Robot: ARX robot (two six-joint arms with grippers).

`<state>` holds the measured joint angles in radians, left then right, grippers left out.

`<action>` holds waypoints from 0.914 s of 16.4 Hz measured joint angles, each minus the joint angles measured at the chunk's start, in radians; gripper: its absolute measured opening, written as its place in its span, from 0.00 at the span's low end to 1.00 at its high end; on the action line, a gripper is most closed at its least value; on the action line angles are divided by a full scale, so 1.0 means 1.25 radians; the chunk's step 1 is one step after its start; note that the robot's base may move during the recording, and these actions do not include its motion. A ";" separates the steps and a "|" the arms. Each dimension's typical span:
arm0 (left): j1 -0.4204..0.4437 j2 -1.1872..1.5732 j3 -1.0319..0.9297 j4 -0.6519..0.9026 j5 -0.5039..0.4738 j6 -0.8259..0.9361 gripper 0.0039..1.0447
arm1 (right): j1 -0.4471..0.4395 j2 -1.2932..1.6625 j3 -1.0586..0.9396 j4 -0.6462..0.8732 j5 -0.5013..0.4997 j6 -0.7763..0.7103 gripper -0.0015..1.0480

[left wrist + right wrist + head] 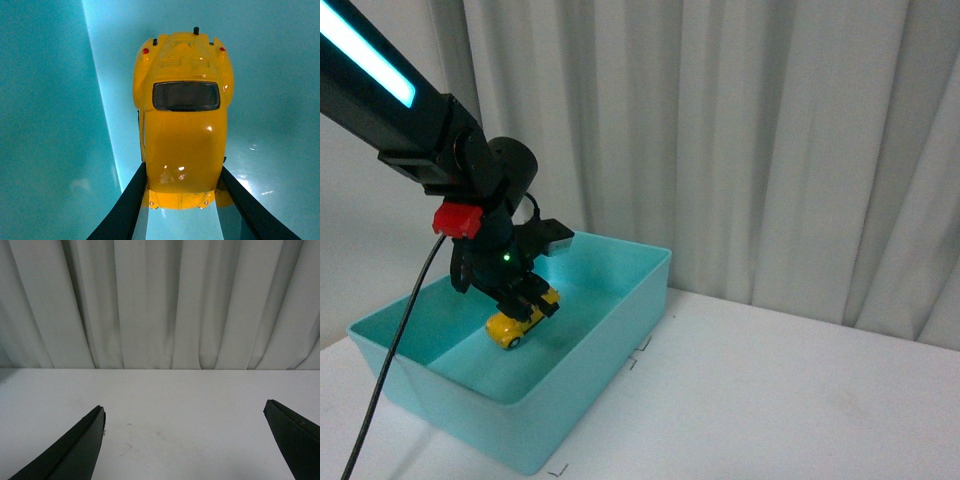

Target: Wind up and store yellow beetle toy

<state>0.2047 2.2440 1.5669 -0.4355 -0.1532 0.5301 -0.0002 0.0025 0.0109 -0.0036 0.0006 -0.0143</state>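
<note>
Storing looks like the step now, as the left gripper (528,297) squeezes the yellow beetle toy (182,120) low inside the teal bin (620,320), maybe touching its floor, so next it should let go, while the right gripper (185,440) waits wide open.

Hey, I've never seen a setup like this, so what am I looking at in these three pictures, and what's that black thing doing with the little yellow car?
This is a two-armed robot. The front view comes from a camera on its body; the other two come from cameras on its wrists. On a white table sits a turquoise bin. The left gripper, a black two-fingered claw, reaches into the bin, and its fingers are closed on the sides of the yellow beetle toy, low over the bin floor. The right gripper is open and empty, facing bare table and a white curtain.
</note>
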 joint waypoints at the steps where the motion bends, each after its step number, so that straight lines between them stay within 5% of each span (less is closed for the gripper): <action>1: -0.003 0.005 0.000 -0.004 -0.001 0.000 0.36 | 0.000 0.000 0.000 0.000 0.000 0.000 0.94; 5: -0.007 0.008 0.003 -0.018 0.032 -0.005 0.78 | 0.000 0.000 0.000 0.000 0.000 0.000 0.94; 7: -0.003 -0.037 0.003 0.007 0.108 -0.014 0.93 | 0.000 0.000 0.000 0.000 0.000 0.000 0.94; 13: -0.012 -0.332 -0.146 0.152 0.289 0.033 0.94 | 0.000 0.000 0.000 0.000 0.000 0.000 0.94; 15: -0.045 -0.503 -0.430 0.608 0.238 -0.151 0.74 | 0.000 0.000 0.000 0.000 0.000 0.000 0.94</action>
<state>0.1490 1.6154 1.0294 0.3248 0.1440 0.3412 -0.0002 0.0025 0.0109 -0.0040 0.0002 -0.0143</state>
